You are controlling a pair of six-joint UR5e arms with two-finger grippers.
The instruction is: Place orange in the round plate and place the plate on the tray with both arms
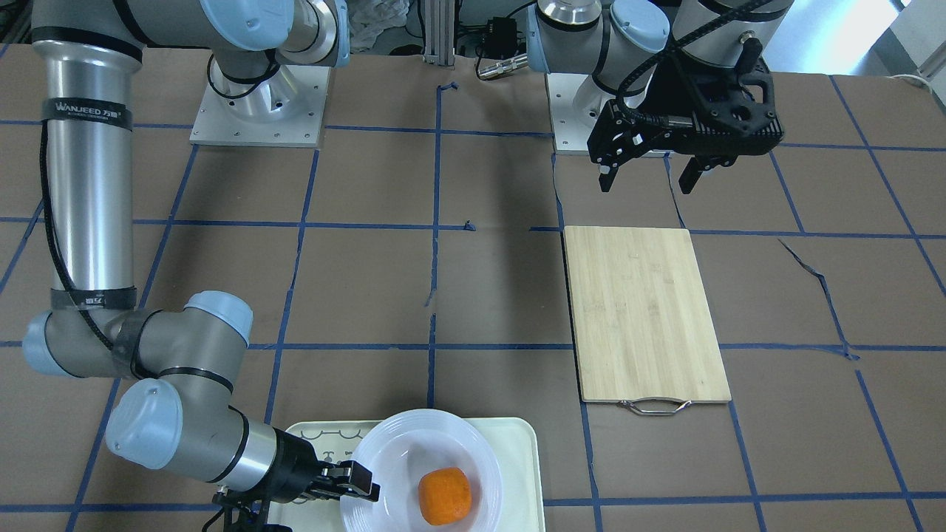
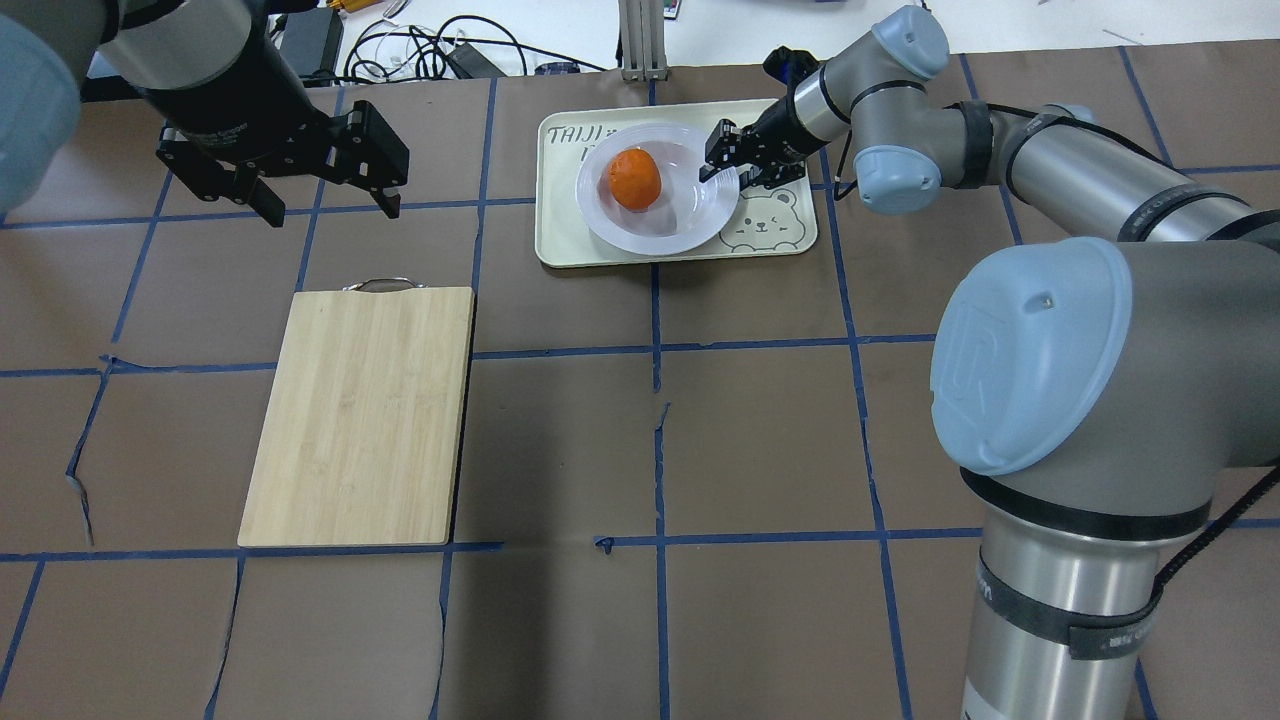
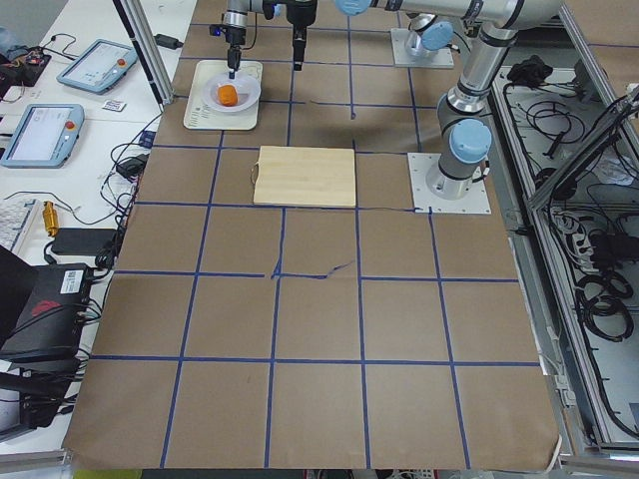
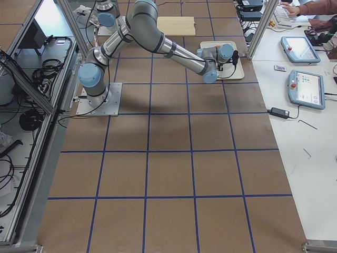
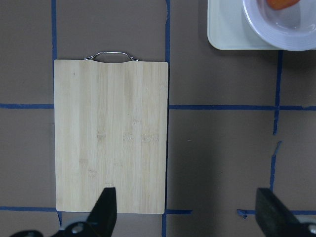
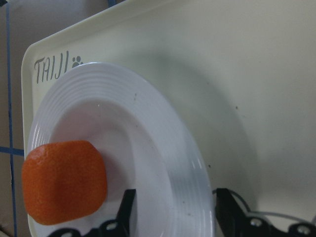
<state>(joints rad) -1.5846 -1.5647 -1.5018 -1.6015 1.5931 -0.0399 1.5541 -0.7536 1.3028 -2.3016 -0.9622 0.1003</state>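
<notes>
The orange [image 1: 445, 496] [image 2: 636, 179] [image 6: 64, 187] lies in the sunken centre of the round white plate [image 1: 473, 443] [image 2: 690, 225] [image 6: 163, 148]. The plate rests on the cream tray [image 1: 517, 443] [image 2: 770, 235] [image 6: 222, 74], beside its bear face. My right gripper [image 1: 362, 484] [image 2: 722, 165] [image 6: 175, 212] is opening at the plate's rim, one finger inside the rim and one outside. My left gripper [image 1: 643, 174] [image 2: 325, 205] [image 5: 185, 197] hangs open and holding nothing above the table, near the bamboo board's end and far from the tray.
A bamboo cutting board [image 1: 643, 314] [image 2: 360, 410] [image 5: 111, 133] with a metal handle lies on the left arm's side. Blue tape lines grid the brown table. Cables and tablets sit beyond the table's far edge, and a person's arm [image 4: 316, 6] shows there.
</notes>
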